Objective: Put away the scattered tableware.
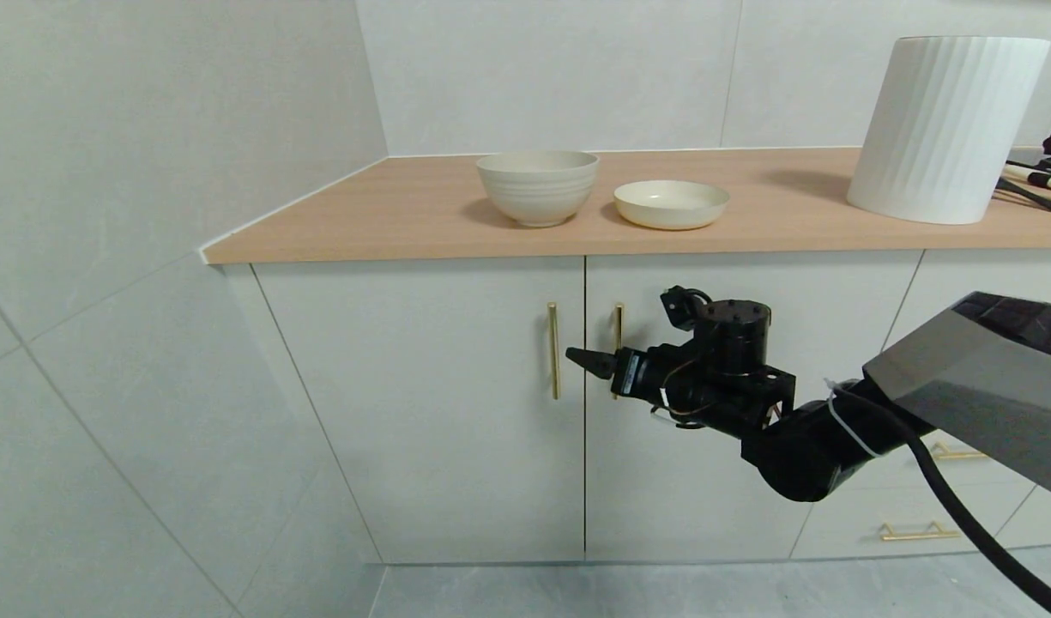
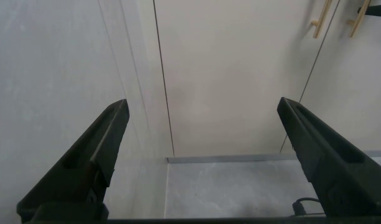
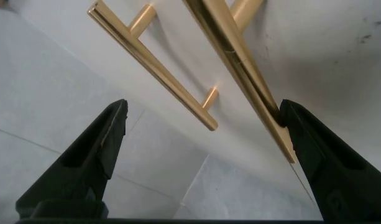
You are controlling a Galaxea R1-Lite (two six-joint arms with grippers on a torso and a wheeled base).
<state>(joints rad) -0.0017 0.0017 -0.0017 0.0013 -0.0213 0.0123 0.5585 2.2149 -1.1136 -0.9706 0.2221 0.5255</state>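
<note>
– So, R gripper, what state?
– Open, holding nothing. Fingers wide apart, tips at the cabinet front, by the seam btwn the two doors. Left-door handle is just past its tip, right-door handle partly hidden behind it. On the wrist cam both gold bars sit btwn the fingers, one close against a finger. Contact or not, can't tell.
– Tableware?
– Both above it, up on the counter. Bowl is above & slightly to its left, plate above & slightly to its right. Upright, near each other, not touching.
– L gripper?
– Also open, empty. It faces the lower cabinet front & the floor.
– Anything else?
– White ribbed canister, same counter, well right of the plate. A few utensils just beside it.
</note>
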